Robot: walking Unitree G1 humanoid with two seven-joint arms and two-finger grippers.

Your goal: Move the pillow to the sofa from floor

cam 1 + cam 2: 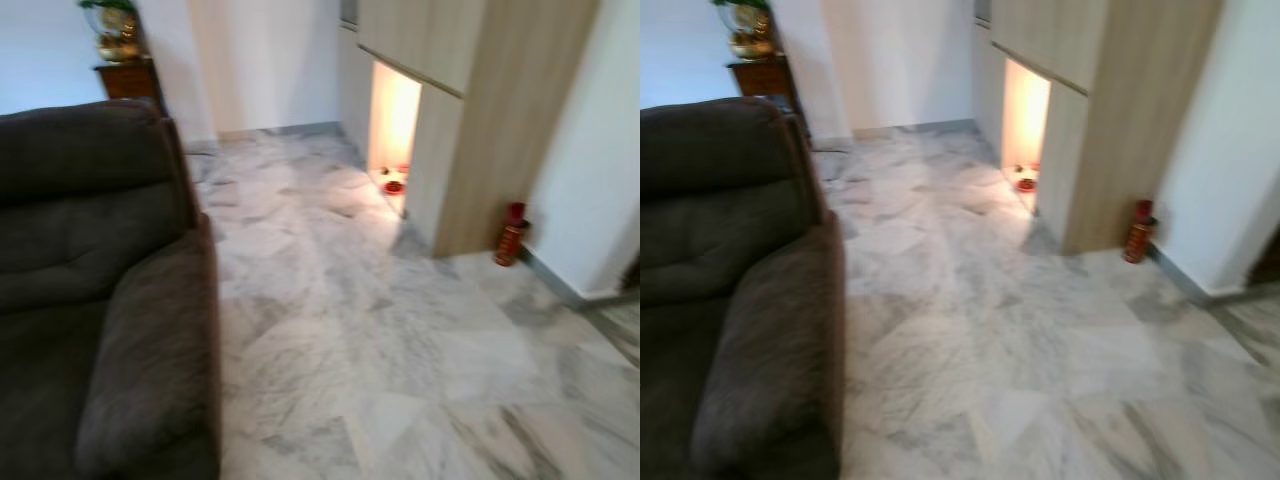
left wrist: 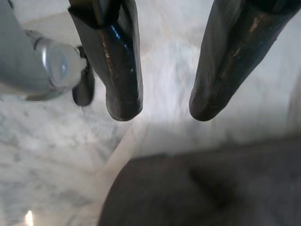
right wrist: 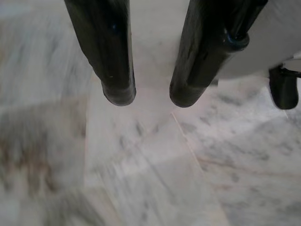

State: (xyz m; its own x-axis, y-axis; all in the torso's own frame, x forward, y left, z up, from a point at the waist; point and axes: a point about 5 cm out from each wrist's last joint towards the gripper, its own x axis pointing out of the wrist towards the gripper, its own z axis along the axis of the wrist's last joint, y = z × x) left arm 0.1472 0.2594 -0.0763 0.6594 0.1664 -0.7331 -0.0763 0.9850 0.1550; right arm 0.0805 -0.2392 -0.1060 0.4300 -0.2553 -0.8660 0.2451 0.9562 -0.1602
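A dark brown sofa (image 1: 90, 300) takes up the left side of the head views, with its armrest (image 1: 150, 360) nearest the marble floor (image 1: 380, 340). In the left wrist view my left gripper (image 2: 162, 110) hangs open above the floor, its fingers apart with nothing between them, over a dark brown edge of the sofa (image 2: 202, 188). My right gripper (image 3: 149, 96) is open too, pointing down at bare marble tiles (image 3: 141, 165).
A light wooden cabinet (image 1: 480, 120) stands at the back right with a lit niche (image 1: 392, 120) holding small red items. A red cylinder (image 1: 511, 236) stands by the wall. A dark wood side table (image 1: 125, 75) with a gold ornament is behind the sofa.
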